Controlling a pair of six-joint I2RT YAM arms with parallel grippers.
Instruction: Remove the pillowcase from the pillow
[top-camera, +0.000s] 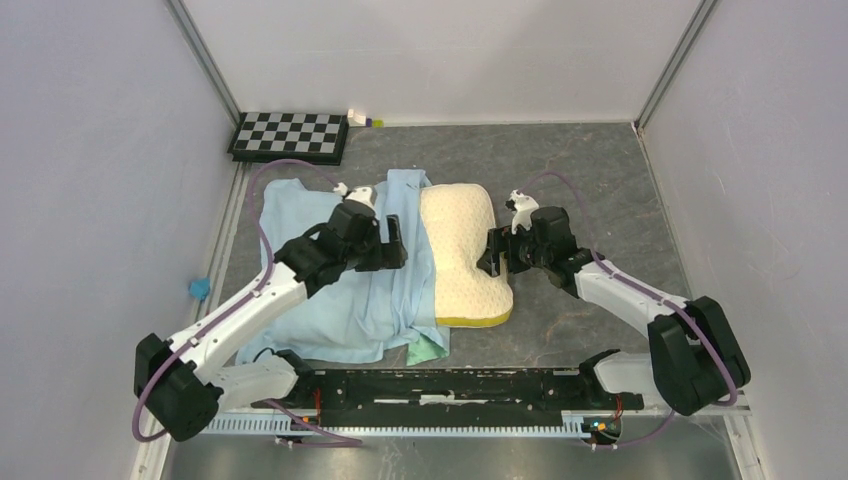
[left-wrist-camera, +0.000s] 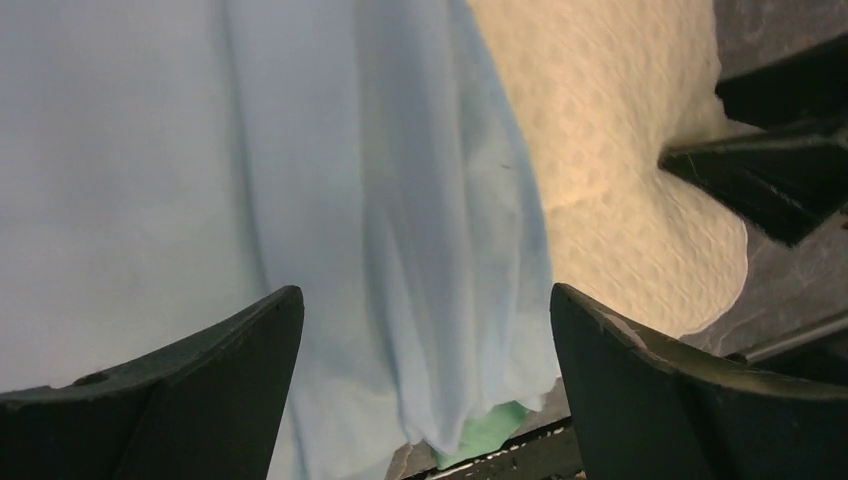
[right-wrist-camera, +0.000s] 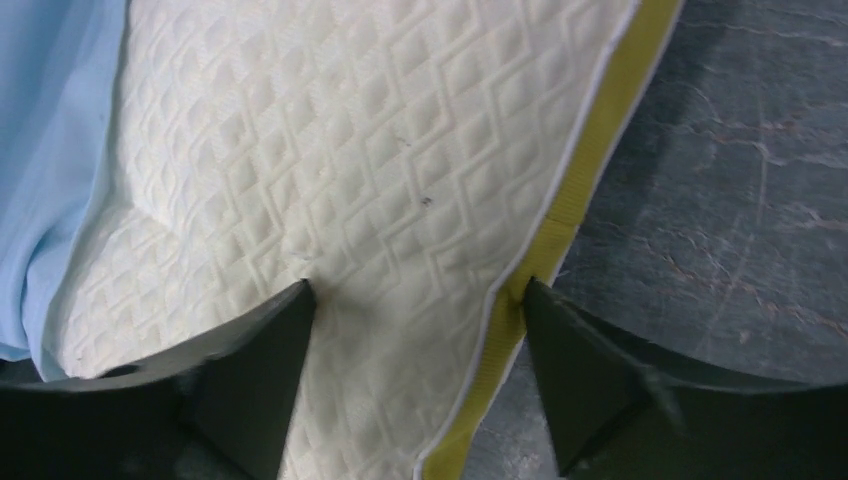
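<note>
Quick look from my end: the right gripper (right-wrist-camera: 412, 300) is starting to close on the pillow (right-wrist-camera: 330, 130) at its outer long edge. One fingertip is over the cream quilted top, and the other is by the yellow side band (right-wrist-camera: 600, 130). So I wouldn't call that a grip on the pillow yet, with the dark marbled table (right-wrist-camera: 740, 200) showing just past the outer finger. Over on the other side, the left gripper (left-wrist-camera: 425, 340) is spread wide with nothing between its fingers (left-wrist-camera: 200, 390). It's sitting over the pillowcase (left-wrist-camera: 150, 150), but the tips aren't touching the cloth. The light-blue fabric lies wrinkled under and behind that gripper and runs back along the left arm. Its folded edge sits right below the open jaws and laps onto the near side of the pillow. I can't tell how much of the pillow is tucked under it. A bit of the green flap (left-wrist-camera: 487, 425) pokes out from under the blue, between the left fingers and toward the arm bases. The two grippers face each other across the pillow, near but apart. A checkerboard (top-camera: 290, 135) sits well beyond the left gripper at the far wall.
</note>
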